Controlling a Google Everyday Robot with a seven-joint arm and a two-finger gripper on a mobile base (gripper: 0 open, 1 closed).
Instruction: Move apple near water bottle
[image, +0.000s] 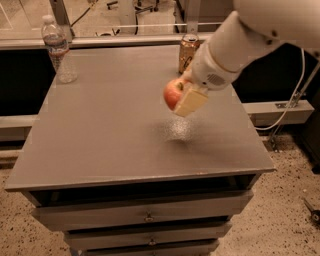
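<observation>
The pincer (184, 98), clamped on the apple (172, 93), hangs above the table (100, 130), with the water bottle (56, 47) well apart to its left.

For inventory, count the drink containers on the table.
2: water bottle at the far-left corner; can at the far edge, behind the gripper holding the apple above the table.
</observation>
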